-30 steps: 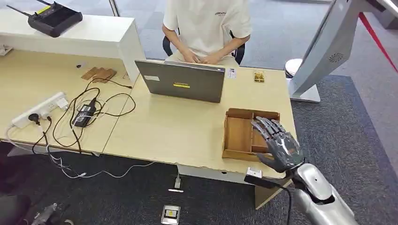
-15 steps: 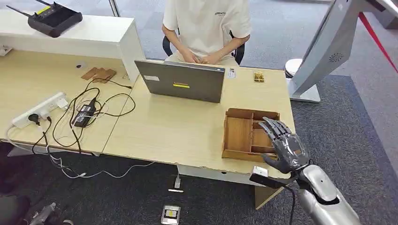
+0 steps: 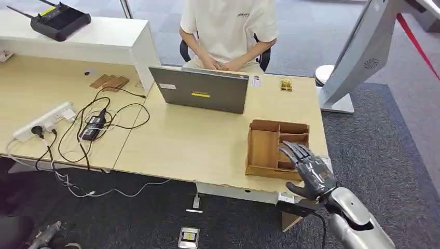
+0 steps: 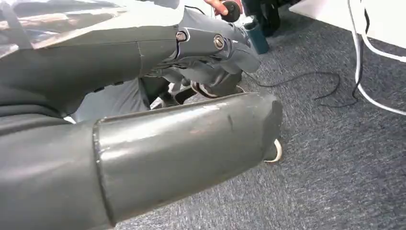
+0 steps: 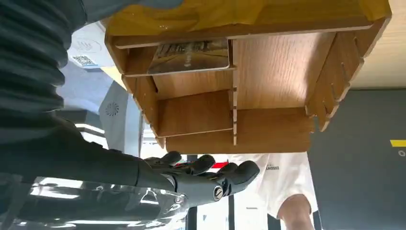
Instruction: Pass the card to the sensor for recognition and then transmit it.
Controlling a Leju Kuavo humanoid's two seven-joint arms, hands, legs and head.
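Hovering my right hand (image 3: 310,171) over the near right corner of the wooden tray (image 3: 264,148) on the desk (image 3: 197,145), palm down, fingers (image 3: 297,153) spread, holding nothing. Card (image 5: 190,55) stands tilted in a small tray compartment, just beneath them in the right wrist view. Risks, I'd say: fingertips catching a divider (image 5: 234,91) on descent and shoving the light tray; card leaning against the divider, so a pinch could slip. Left hand (image 4: 201,52) hangs low by the floor; fingers open, holding nothing.
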